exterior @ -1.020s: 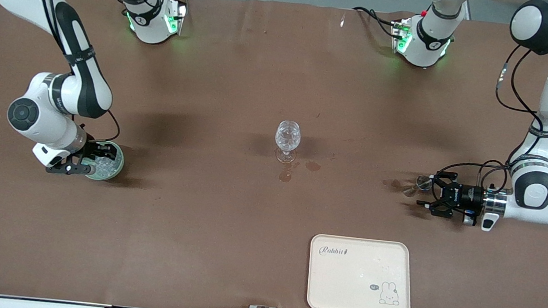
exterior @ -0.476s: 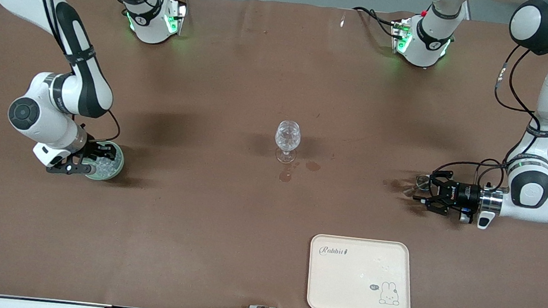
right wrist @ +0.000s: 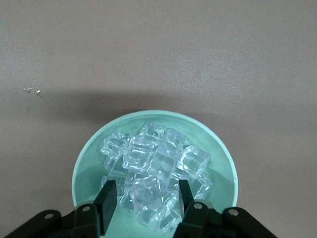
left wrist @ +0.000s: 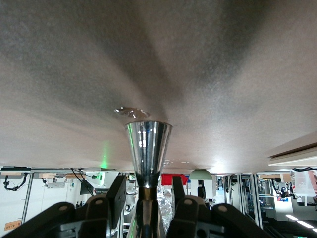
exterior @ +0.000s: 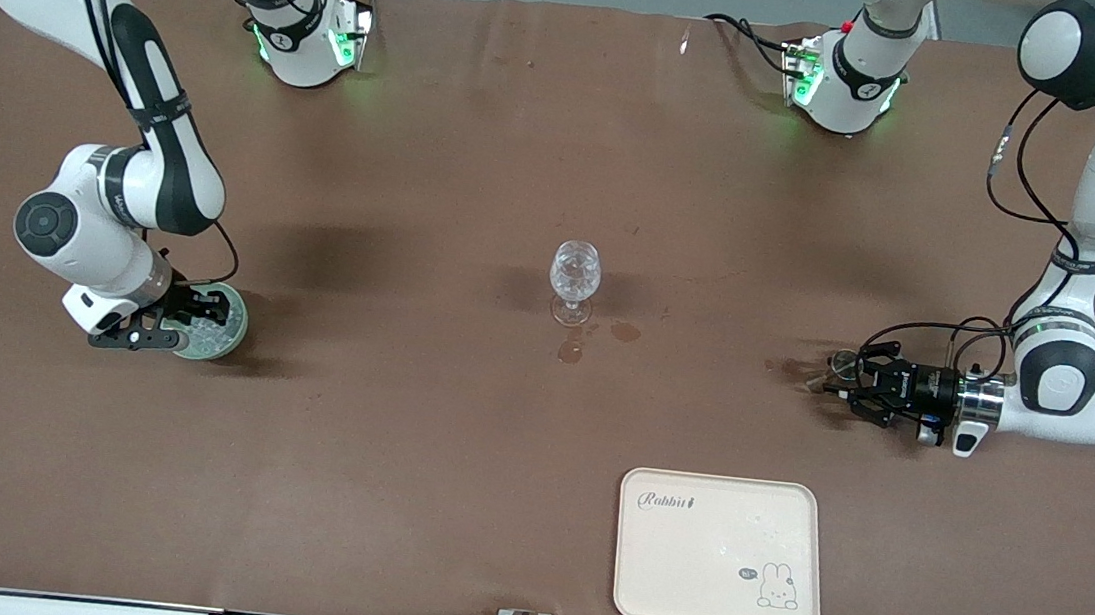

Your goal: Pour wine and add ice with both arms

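A small silvery hourglass jigger [exterior: 841, 362] stands near the left arm's end of the table. My left gripper [exterior: 844, 378] lies level with the table, its open fingers on either side of the jigger. In the left wrist view the jigger [left wrist: 147, 148] stands between the fingers [left wrist: 117, 194] with gaps on both sides. The wine does not show. My right gripper [exterior: 187, 321] is open and low over the pale green bowl [exterior: 238, 320]. In the right wrist view its fingers [right wrist: 110, 196] straddle a cube of the heaped ice [right wrist: 156, 163] in the bowl [right wrist: 89, 158].
A clear stemmed glass [exterior: 575, 277] stands mid-table, with dark wet stains [exterior: 571, 350] just nearer the front camera. More stains [exterior: 788, 368] lie beside the jigger. A cream rabbit tray [exterior: 672, 581] lies near the front edge.
My left gripper has slid a little toward the jigger and now has it between its fingers. My right gripper has stayed at the same height over the bowl.
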Motion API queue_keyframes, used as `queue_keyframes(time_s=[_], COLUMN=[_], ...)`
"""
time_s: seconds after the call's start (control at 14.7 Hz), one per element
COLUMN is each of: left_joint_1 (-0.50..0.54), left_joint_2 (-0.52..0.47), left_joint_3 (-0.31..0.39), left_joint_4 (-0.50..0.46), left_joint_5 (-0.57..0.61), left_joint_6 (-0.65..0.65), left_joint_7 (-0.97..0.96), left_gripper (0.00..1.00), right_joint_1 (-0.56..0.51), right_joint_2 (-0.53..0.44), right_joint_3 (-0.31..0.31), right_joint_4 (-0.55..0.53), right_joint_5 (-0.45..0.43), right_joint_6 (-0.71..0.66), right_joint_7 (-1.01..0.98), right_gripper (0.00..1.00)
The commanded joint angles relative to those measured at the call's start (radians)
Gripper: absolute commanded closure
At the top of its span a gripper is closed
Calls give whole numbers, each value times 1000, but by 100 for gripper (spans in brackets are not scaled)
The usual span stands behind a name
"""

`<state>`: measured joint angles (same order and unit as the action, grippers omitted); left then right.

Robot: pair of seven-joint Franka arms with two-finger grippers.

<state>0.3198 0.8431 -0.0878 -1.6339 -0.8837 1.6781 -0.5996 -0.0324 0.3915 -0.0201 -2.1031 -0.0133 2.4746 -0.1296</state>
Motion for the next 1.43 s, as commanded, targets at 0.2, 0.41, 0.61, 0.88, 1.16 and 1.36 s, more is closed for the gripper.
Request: queue_keyframes(time_s=[0.2, 0.41, 0.61, 0.88, 1.16, 1.36], left_joint_1=[-10, -13, -37, -146, -244, -320], left_joint_2=[-7, -19, -68, -142, -190, -223], left_joint_3=[-6, -36, -121, -122, -124, -122], left_joint_4=[3, 6, 9, 42, 37, 32], left_joint_5=[-18, -17, -14, -11, -15, -12], left_joint_6=[-4, -6, -1, 32, 97, 159], left_joint_7=[-2, 0, -43, -235, -324, -420], left_gripper=[99, 99, 100, 100, 100, 100], right_joint_1=[-12, -12, -12, -11, -11, -9], right_joint_2=[-5, 3, 3, -14, -133, -198], right_joint_3=[8, 8, 8, 8, 8, 6], right_joint_4=[-15, -14, -14, -9, 69, 239], right_joint_5=[7, 6, 7, 7, 7, 0], right_joint_6=[7, 6, 7, -11, -177, -441], right_joint_7=[-16, -16, -16, -13, -5, -7], right_gripper=[45, 51, 70, 96, 97, 97])
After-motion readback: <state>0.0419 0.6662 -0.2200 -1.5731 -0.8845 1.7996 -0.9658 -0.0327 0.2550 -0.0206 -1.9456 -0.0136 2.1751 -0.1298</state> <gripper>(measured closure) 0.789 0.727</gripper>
